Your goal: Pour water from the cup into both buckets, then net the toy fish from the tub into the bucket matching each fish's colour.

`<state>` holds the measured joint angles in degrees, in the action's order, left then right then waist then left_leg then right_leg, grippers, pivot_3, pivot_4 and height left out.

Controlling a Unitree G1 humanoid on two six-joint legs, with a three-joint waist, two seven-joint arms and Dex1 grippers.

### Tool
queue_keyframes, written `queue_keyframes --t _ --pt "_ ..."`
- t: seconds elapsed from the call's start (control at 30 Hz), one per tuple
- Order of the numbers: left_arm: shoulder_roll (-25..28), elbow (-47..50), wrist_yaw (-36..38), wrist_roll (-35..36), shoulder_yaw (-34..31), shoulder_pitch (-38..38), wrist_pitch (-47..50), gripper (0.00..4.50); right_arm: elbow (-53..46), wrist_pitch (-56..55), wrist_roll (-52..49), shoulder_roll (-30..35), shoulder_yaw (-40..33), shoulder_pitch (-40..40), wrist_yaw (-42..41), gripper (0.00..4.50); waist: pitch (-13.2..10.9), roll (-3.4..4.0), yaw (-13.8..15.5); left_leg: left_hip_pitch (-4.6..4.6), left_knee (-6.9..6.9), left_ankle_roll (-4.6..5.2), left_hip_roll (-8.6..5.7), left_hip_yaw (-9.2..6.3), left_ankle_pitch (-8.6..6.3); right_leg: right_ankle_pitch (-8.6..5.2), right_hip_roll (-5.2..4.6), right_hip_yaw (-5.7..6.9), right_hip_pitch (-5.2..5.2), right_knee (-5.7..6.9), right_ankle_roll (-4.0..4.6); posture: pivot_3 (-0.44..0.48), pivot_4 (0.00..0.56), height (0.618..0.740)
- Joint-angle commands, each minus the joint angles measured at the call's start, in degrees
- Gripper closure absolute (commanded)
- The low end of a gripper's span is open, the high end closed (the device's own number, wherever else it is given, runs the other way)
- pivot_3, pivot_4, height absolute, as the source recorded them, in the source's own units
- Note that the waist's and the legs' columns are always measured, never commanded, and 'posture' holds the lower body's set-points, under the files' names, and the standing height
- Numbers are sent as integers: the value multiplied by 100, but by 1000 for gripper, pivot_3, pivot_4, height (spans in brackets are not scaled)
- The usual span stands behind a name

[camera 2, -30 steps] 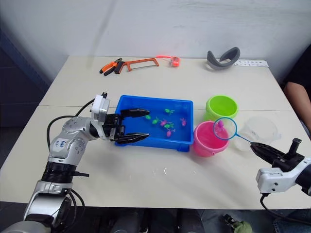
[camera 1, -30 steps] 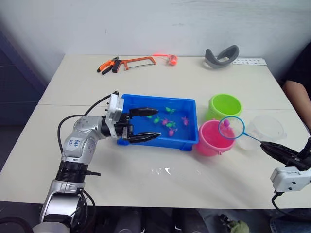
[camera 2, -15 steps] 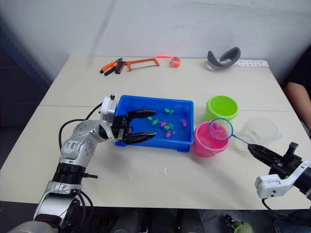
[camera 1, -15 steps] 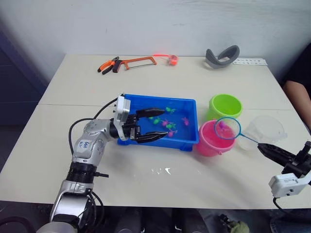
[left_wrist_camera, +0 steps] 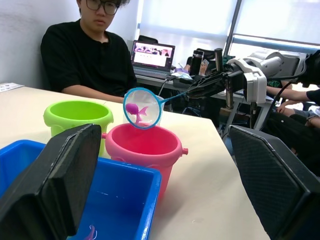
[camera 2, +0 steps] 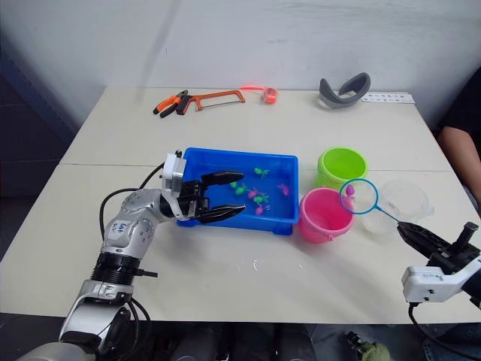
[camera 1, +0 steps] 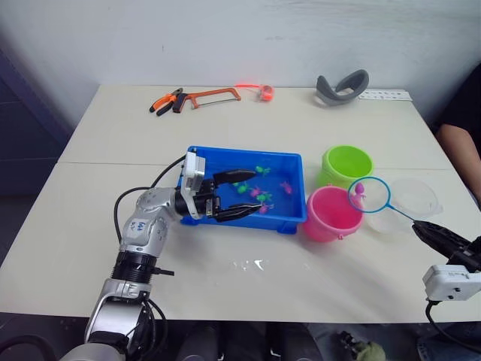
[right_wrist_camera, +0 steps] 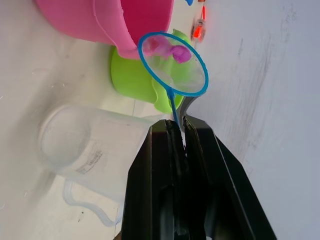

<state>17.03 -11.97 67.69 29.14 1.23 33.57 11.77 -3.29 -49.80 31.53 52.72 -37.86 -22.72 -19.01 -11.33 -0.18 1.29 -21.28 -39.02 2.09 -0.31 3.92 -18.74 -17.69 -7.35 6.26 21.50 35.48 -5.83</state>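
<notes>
Right gripper [right_wrist_camera: 179,131] is clamped on the thin handle of the net [camera 1: 369,195], far from the hoop, so you steer it from the end of a long, light stick. Expect the hoop to wobble and the thin handle to twist between the fingers; I judge a firm pinch and slow wrist moves suit it. A pink fish [left_wrist_camera: 135,109] sits in the mesh, tiny and nearly weightless, likely wet and quick to slide off if you tilt the hoop. The hoop hangs between the pink bucket [camera 1: 331,213] and the cup [camera 1: 409,201], just in front of the green bucket [camera 1: 348,165], its left edge already over the pink rim.

Left gripper [camera 1: 234,195] is spread wide over the near-left part of the tub [camera 1: 211,156], holding nothing. A few green and several more pink fish [camera 1: 263,193] lie in the tub's right half. The tub is shallow and stiff; with water in it, it may slosh if nudged, so steady it by the rim on the bench [camera 1: 113,135].
</notes>
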Motion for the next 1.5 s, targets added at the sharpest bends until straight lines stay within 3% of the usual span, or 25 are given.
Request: queue_keyframes --t 0.03,0.5,1.0,1.5 --pt "-29 70 1 21 -39 89 -109 87 -294 75 -207 31 -15 -79 -43 4500 0 0 0 0 0 0 0 0 0 0 0 0 0 -1 0 0 150 740" --pt "-253 82 -107 13 -6 26 -204 87 -653 92 769 136 -213 -151 207 4500 0 0 5 0 0 0 -1 0 0 0 1 0 0 -2 0 0 150 740" --pt "-459 -129 81 -147 183 183 -517 87 -570 -255 2107 207 -121 -37 1794 4500 0 0 7 -2 2 0 -1 1 0 0 5 0 0 -5 0 0 150 740" --pt "-628 -385 63 -138 128 320 -592 87 -782 -64 2550 254 40 -381 2264 4500 0 0 5 -1 4 -1 0 1 0 0 17 -2 0 -7 0 0 150 740"
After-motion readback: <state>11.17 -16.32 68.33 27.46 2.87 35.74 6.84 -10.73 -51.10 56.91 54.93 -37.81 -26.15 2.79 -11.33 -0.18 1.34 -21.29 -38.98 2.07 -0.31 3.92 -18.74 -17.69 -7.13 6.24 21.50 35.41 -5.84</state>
